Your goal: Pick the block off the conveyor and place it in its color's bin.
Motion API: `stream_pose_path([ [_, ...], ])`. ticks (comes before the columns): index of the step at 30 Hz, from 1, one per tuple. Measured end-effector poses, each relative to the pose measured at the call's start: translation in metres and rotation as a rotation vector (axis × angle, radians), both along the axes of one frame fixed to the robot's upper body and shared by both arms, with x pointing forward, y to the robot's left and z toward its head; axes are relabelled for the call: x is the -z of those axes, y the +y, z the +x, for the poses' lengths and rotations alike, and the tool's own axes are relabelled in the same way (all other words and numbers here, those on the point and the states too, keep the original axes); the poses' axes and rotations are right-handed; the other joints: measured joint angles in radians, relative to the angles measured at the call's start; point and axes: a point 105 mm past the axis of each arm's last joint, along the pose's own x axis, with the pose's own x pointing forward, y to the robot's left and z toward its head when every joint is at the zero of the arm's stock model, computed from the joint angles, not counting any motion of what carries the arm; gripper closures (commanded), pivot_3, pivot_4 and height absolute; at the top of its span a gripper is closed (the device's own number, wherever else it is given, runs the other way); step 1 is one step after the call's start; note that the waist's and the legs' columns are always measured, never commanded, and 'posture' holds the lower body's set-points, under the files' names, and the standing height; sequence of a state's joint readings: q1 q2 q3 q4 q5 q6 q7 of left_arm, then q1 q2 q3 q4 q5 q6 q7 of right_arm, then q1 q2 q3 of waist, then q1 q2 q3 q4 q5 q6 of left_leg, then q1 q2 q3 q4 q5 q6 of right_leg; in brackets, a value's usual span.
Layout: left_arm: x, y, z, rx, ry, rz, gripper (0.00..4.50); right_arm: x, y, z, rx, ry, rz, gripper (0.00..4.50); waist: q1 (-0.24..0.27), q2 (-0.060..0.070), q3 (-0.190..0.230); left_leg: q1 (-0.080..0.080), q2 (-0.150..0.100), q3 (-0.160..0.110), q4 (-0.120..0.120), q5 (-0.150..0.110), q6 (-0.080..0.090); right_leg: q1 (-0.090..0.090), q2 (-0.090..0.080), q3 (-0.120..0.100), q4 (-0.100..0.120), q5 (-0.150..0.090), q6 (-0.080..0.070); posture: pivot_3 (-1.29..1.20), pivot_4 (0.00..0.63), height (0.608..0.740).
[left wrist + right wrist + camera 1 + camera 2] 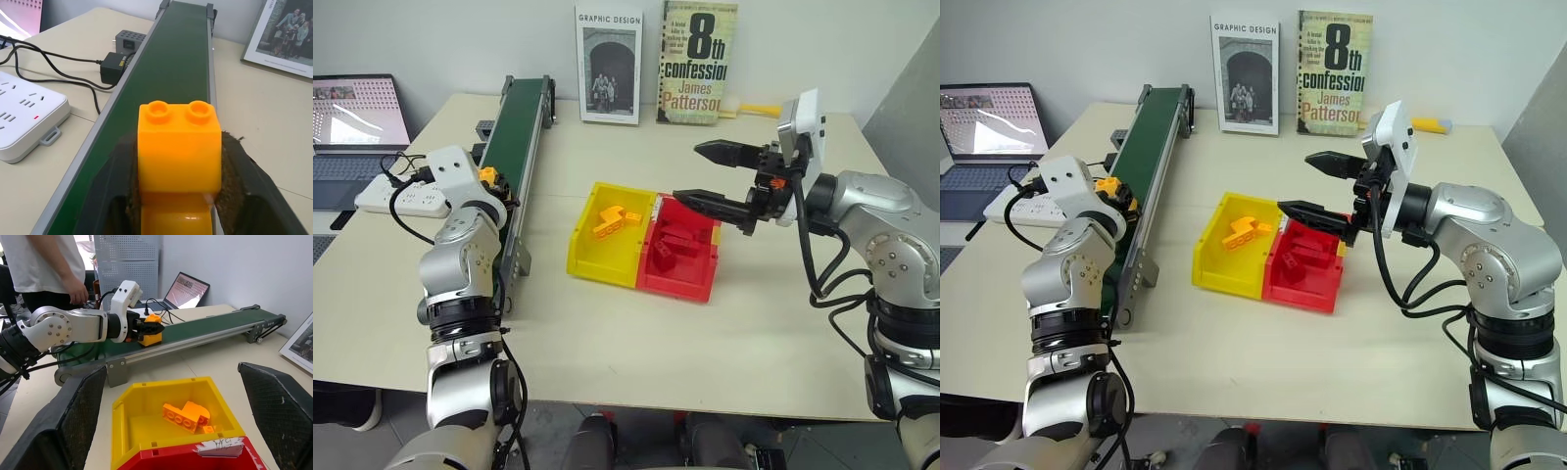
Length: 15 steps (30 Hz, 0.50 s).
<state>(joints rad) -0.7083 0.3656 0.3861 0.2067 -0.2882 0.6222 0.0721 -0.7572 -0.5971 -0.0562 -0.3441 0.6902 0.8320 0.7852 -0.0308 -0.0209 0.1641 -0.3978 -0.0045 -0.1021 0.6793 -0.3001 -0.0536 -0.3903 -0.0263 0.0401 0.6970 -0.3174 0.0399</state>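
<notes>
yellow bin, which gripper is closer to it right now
Right. The right gripper hangs open just above the yellow bin and its red neighbour. The left gripper is off at the conveyor, shut on the block.

Beige table (636, 333) against a plain pale wall (460, 39). Two books (609, 65) stand upright at the far edge, leaning on the wall. Open laptop (352, 127) and white power strip (403, 199) at the left side. Even light.
</notes>
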Motion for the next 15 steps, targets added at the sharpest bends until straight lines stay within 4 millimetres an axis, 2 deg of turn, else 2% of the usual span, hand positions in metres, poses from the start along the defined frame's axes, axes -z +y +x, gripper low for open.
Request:
stream_pose_path([
  [7, -0.001, 0.004, -0.002, -0.007, 0.008, -0.010, 2.98, 0.000, -0.001, 0.001, 0.005, 0.002, 0.003, 0.00, 0.000, 0.000, 0.000, 0.000, 0.000, 0.000, 0.000, 0.000, 0.000, 0.000, 0.000, 0.000, 0.000, 0.000, 0.000, 0.00, 0.150, 0.740],
  [9, -0.007, -0.003, 0.000, 0.056, 0.007, 0.018, 2.98, 0.000, -0.003, 0.002, 0.020, -0.001, -0.004, 0.00, 0.000, 0.000, 0.000, -0.001, -0.001, 0.000, 0.000, 0.000, 0.000, 0.000, 0.000, -0.001, 0.000, 0.000, 0.000, 0.00, 0.150, 0.740],
  [11, -0.020, -0.023, 0.005, 0.189, -0.003, 0.075, 2.98, 0.002, -0.007, 0.003, 0.050, -0.011, -0.029, 0.00, 0.006, 0.000, 0.000, -0.001, -0.001, -0.002, 0.000, 0.000, 0.000, 0.000, 0.001, -0.002, -0.001, 0.000, 0.000, 0.00, 0.150, 0.740],
  [15, -0.047, -0.083, 0.004, 0.542, -0.040, 0.190, 2.98, 0.019, -0.015, -0.004, 0.092, -0.003, -0.110, 0.00, 0.004, 0.000, 0.000, -0.001, -0.001, 0.000, 0.000, 0.000, 0.000, 0.001, 0.002, 0.000, -0.002, 0.000, 0.000, 0.00, 0.150, 0.740],
])
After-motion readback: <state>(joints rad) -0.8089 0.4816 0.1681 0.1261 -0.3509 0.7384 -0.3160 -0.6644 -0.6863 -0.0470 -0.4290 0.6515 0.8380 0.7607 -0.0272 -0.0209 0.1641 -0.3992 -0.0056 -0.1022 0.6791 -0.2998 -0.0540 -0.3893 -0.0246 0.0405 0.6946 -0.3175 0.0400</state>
